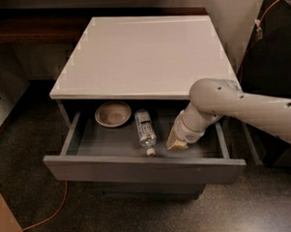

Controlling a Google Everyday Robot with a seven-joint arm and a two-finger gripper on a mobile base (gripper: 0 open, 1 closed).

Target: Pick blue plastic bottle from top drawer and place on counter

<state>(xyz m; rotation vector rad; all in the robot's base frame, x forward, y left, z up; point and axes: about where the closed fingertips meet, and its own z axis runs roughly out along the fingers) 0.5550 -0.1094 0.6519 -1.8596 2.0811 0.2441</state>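
Gripper (177,143) low in top drawer (138,169), state can't tell; blue plastic bottle (145,131) lies just beside it, bowl (113,113) side, likely light, slick, crushable, so grab mid-label.

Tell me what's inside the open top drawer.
Inside the top drawer lie a beige bowl, back left, and the blue plastic bottle, cap toward the front. The end effector sits beside the bottle. The counter covers the drawer's rear; the arm hides the right floor.
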